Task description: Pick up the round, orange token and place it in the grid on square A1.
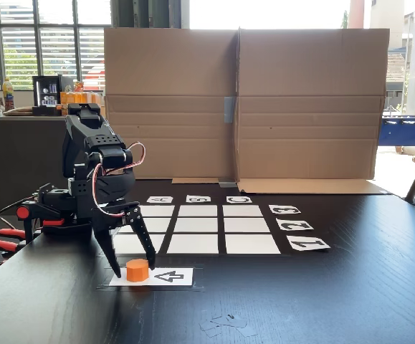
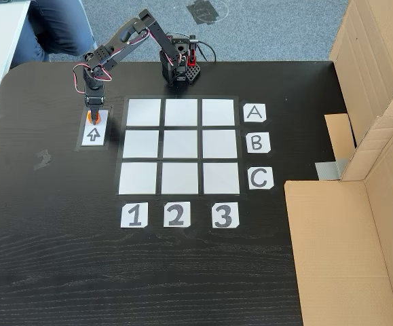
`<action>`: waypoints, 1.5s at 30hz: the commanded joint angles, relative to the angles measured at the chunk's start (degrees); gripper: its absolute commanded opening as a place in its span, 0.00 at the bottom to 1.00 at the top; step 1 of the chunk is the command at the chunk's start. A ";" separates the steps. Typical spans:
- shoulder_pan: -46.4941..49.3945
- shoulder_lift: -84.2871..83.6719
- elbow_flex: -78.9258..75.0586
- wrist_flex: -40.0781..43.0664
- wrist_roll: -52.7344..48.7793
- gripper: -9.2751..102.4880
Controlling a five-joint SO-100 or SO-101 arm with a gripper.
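The orange token [image 1: 137, 269] stands on the end of the white arrow card [image 1: 168, 276], left of the grid [image 1: 200, 226]. My gripper [image 1: 133, 266] is lowered over it and open. One black finger stands on each side of the token, and the right one is close against it. In the other fixed view the gripper [image 2: 94, 119] covers most of the token [image 2: 89, 117], leaving an orange rim in sight. Square A1 [image 2: 144, 113] is the grid [image 2: 179, 145] corner nearest the token. It lies blank just beyond the gripper, as square A1 [image 1: 159, 244].
A tall cardboard wall [image 1: 243, 104] stands behind the grid and runs along the right side as cardboard [image 2: 372, 170]. Red clamps [image 1: 3, 240] hold the arm base at the left table edge. Clear tape scraps [image 1: 225, 324] lie near the front. A seated person's legs [image 2: 53, 30] are beyond the table.
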 commanded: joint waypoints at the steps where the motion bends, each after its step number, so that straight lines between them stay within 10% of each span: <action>1: 0.26 0.18 -2.11 -0.62 0.35 0.26; 28: -0.09 9.23 -2.11 0.79 0.44 0.18; 45: 0.00 37.18 1.14 17.14 0.00 0.18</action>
